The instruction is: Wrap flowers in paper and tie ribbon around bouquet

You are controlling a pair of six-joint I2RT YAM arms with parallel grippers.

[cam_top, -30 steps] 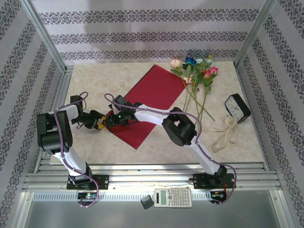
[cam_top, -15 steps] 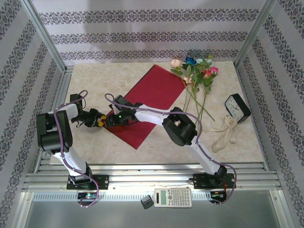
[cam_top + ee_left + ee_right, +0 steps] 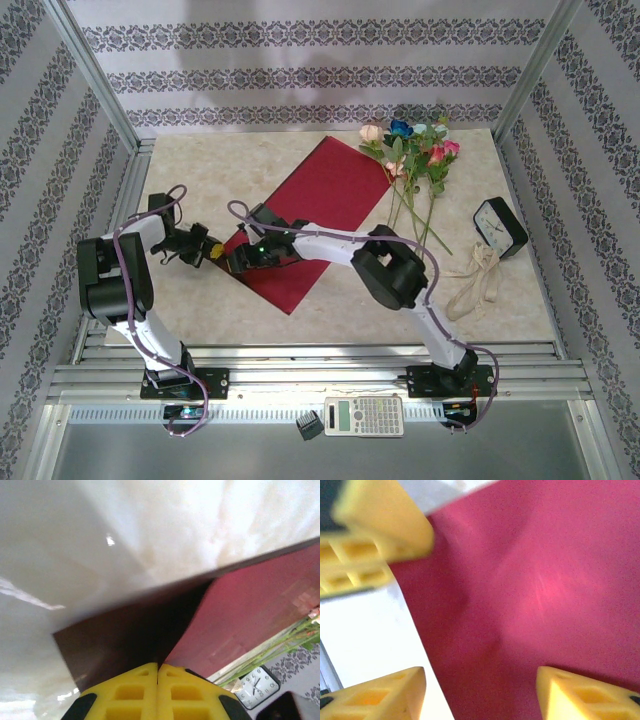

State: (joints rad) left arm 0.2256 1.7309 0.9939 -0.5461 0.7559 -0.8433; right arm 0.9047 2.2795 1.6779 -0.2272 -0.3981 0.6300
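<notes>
The crimson paper [image 3: 325, 205] lies slantwise on the table, and its near-left corner is raised. My left gripper [image 3: 213, 250] is shut on that corner. In the left wrist view its yellow fingers [image 3: 137, 690] meet on the paper [image 3: 250, 605], which folds up with a dark shaded side. My right gripper [image 3: 241, 262] hovers just right of it, open over the paper [image 3: 535, 590]; its fingertips [image 3: 385, 695] stand wide apart. The flowers [image 3: 415, 160] lie at the paper's far right end. The cream ribbon [image 3: 475, 280] lies bunched at the right.
A small black clock [image 3: 498, 228] stands by the ribbon at the table's right side. A calculator [image 3: 364, 415] rests on the near rail below the arms. Patterned walls and metal posts close in the table on three sides.
My left gripper closed on the paper's corner and rose slightly. My right gripper opened wider and its arm shifted a little to the right.
</notes>
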